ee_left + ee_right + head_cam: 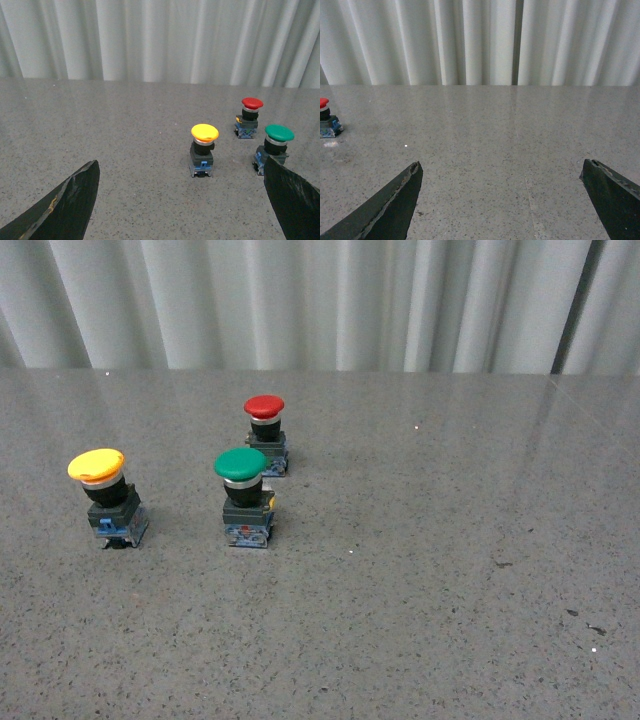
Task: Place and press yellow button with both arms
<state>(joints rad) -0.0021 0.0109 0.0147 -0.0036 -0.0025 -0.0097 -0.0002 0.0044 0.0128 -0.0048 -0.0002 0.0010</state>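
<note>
Three push-buttons stand on the desk [450,570]: one yellow button [104,496], one green button [244,496], one red button [266,434].

I see a green button [243,495] standing upright on the grey speckled table [450,570]. A red button [266,430] stands just behind it, not touching. A pale pleated curtain [320,300] hangs beyond.

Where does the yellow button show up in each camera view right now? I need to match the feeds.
Front view: the yellow button stands on the left side, left of the green button.
Left wrist view: the yellow button stands ahead of the spread left fingers, with the green button beside it.
Right wrist view: not in it.
Shared landmark: the red button, visible in all three views.
</note>
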